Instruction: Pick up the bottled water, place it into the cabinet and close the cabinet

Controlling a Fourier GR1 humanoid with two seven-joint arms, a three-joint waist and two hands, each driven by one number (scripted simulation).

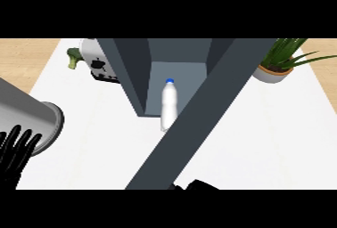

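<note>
The bottled water (168, 104) is only partly inside the dark grey cabinet (135, 75), blue cap toward the inside, its base out past the front of the compartment floor, so the placing step reads as incomplete and the closing step also remains. The cabinet door (191, 129) is swung open and runs as a long grey slab from the cabinet's upper right corner down toward the view's lower edge, crossing in front of the bottle's base. The right hand (197, 185) shows only as a dark patch at the lower edge, just beside the door's free end; this position suits a push against the door, but whether its fingers are apart or together cannot be told. The left hand (16, 149) sits at the left edge with its fingers straight and spread, holding nothing, resting clear of the work. A toaster (99, 67) and broccoli (74, 57) lie to the cabinet's left, a potted plant (280, 62) to its right; all stand outside the door's likely path. The bottle does not appear to be far enough inside for the door to pass.
</note>
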